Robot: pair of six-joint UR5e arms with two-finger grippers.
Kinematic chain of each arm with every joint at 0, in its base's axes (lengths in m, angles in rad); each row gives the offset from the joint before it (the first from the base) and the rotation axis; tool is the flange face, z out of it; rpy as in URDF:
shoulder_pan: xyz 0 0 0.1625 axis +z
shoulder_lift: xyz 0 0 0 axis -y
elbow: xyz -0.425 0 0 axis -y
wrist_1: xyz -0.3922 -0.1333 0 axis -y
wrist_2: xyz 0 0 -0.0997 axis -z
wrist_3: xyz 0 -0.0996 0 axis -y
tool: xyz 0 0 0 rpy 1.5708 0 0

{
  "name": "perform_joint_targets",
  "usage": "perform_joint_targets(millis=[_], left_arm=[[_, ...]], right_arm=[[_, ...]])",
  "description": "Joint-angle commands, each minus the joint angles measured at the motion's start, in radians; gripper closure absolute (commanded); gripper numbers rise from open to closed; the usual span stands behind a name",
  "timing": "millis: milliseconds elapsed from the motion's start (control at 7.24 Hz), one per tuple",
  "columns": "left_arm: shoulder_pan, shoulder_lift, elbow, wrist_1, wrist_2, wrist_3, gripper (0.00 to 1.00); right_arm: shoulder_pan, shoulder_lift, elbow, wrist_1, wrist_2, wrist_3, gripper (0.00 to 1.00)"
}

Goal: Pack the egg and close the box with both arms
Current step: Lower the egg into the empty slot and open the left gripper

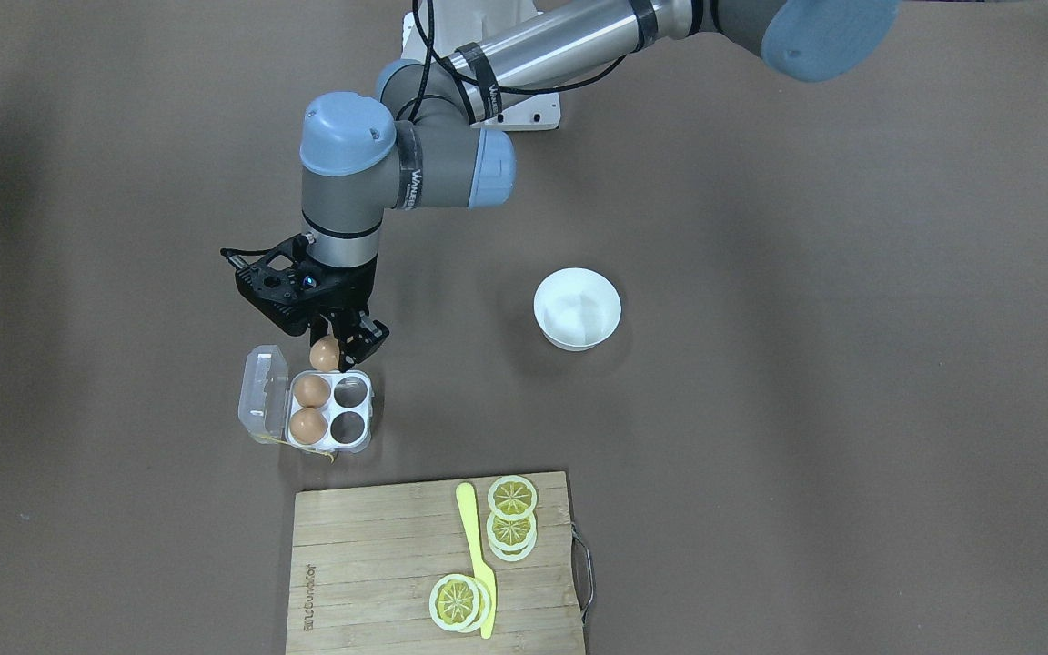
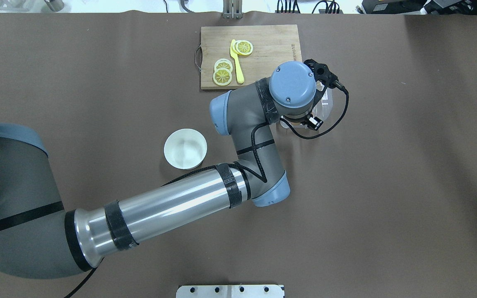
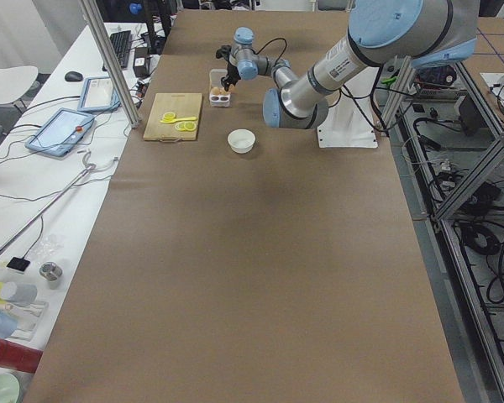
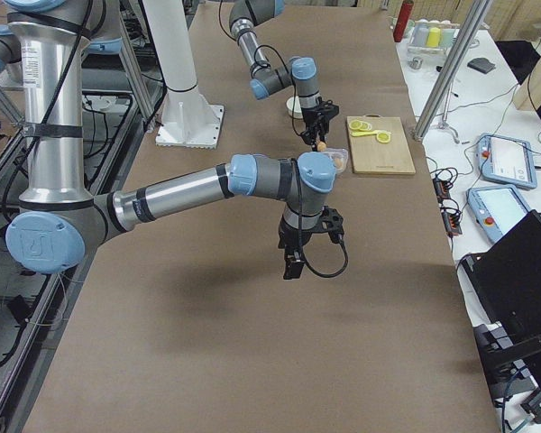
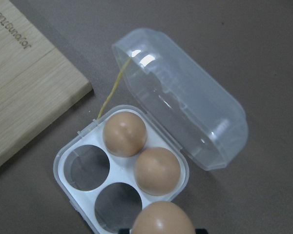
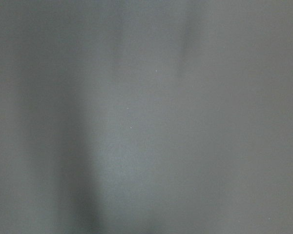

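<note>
Egg (image 1: 325, 353) seen front view; arm (image 2: 255, 124) hides it overhead.

We find the box (image 1: 330, 408) open, its lid (image 1: 262, 396) lying out to one side. Two cells (image 1: 350, 391) away from the lid are free; eggs (image 1: 312, 390) fill the other two. The cutting board (image 1: 378, 564) is near the box, the bowl (image 1: 577, 309) well apart.

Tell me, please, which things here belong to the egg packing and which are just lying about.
Part of the job:
- egg, held in the left gripper
- box, its lid open, with two eggs already in its cells

Just lying about:
- white bowl
- wooden cutting board
- lemon slices
- yellow knife
</note>
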Motion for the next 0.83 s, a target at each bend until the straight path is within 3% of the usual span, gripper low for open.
perform_joint_targets(millis=[0, 691], left_arm=[[-0.012, 0.001, 0.015, -0.008, 0.057, -0.024, 0.7], [-0.009, 0.0, 0.067, -0.024, 0.095, -0.062, 0.69]], right_arm=[[0.0, 0.0, -0.003, 0.0, 0.0, 0.0, 0.0], [-0.003, 0.0, -0.02, 0.0, -0.001, -0.008, 0.0]])
